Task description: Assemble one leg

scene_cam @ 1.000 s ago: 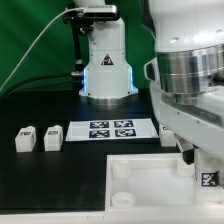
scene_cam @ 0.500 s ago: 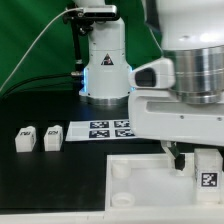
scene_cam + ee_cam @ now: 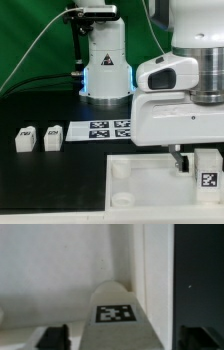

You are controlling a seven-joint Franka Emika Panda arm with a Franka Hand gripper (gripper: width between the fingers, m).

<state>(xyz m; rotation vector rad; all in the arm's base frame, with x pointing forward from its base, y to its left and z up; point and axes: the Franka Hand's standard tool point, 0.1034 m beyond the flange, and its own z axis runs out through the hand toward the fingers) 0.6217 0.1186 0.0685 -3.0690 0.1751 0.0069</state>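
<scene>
My gripper [image 3: 198,170] hangs over the right part of the white tabletop [image 3: 130,172] and is open around a leg [image 3: 209,178], a white post with a square tag on its face. In the wrist view the leg [image 3: 116,317] sits between my two dark fingers [image 3: 55,337], and its far tip points at the tabletop's inner corner [image 3: 60,274]. My gripper [image 3: 125,341] does not hold the leg's near end. Two more legs [image 3: 24,139] [image 3: 52,136] stand on the black table at the exterior view's left.
The marker board [image 3: 110,128] lies flat behind the tabletop. A white robot base [image 3: 106,70] with a blue light stands at the back. My own arm fills the exterior view's right. A round corner socket [image 3: 119,170] shows on the tabletop's left side.
My wrist has turned above the tabletop, and the arm's body now shows a different side. The gripper and the leg stay in almost the same place.
</scene>
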